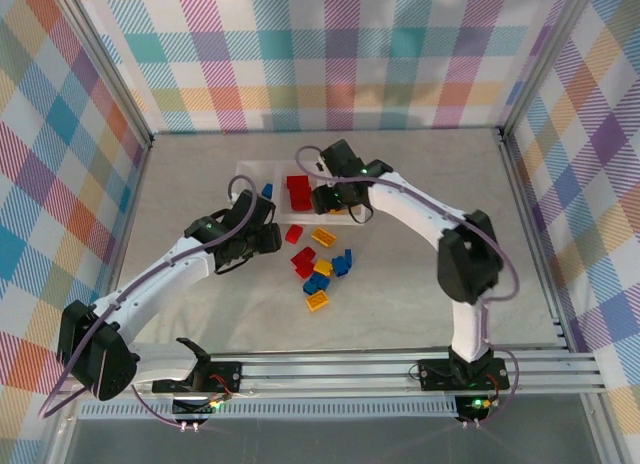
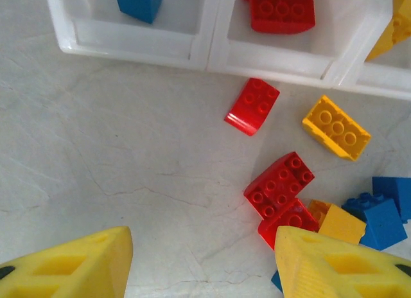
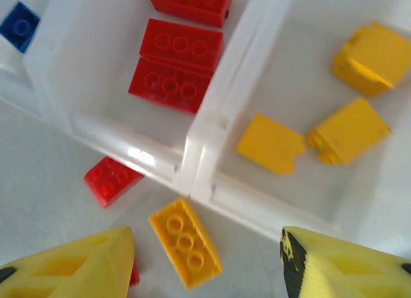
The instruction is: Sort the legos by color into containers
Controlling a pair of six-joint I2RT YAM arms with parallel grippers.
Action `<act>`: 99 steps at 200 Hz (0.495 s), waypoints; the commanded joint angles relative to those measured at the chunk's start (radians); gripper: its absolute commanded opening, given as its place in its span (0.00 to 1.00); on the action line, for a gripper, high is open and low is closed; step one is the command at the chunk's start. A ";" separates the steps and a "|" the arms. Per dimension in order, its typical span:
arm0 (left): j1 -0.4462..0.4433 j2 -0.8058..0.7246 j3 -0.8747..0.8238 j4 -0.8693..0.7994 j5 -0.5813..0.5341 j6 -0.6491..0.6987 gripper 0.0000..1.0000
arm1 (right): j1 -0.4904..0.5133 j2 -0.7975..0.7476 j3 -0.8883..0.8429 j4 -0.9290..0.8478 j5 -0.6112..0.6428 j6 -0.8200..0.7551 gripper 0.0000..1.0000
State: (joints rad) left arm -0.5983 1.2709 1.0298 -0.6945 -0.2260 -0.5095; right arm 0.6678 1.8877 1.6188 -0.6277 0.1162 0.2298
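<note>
- The sorting is partway done. The tray [image 1: 250, 179] sits on the table [image 1: 180, 184], out past the arms. Blue goes in its left box, red in the middle box and yellow in the right box.
- A heap of loose bricks [image 1: 320, 269] lies on the table just in front of the tray, so there is more to pick up.
- The left claw [image 2: 202, 246] is spread wide with nothing in it. It hangs over the table, close to a pair of red bricks [image 2: 280, 185].
- The right claw [image 3: 207, 240] is spread wide and empty too. It hangs over the near wall of the tray, with a loose yellow brick [image 3: 186, 243] right under it.
- I think a grab comes next. The right claw would go down, line up with the yellow brick's long sides and close on it.
- The right wrist view looks straight into the boxes and lets you count 3 red bricks [image 3: 176, 60] and 3 yellow bricks [image 3: 347, 131]. From the top, the right arm covers the yellow box.
- The left wrist view shows 1 lone red brick [image 2: 252, 106] near the tray wall, and a blue brick [image 2: 139, 1] in the left box.
</note>
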 commanded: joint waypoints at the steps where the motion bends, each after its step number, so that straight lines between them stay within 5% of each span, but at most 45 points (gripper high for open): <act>1: -0.022 0.032 -0.025 0.044 0.032 -0.021 0.59 | 0.000 -0.163 -0.156 0.095 0.010 0.076 0.63; 99: -0.272 0.110 -0.126 0.121 0.075 -0.179 0.59 | -0.028 -0.447 -0.442 0.047 0.039 0.047 0.68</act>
State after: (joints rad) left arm -0.8089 1.3544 0.9249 -0.6010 -0.1688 -0.6067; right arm 0.6552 1.5070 1.2121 -0.5594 0.1379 0.2737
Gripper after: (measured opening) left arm 0.589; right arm 0.676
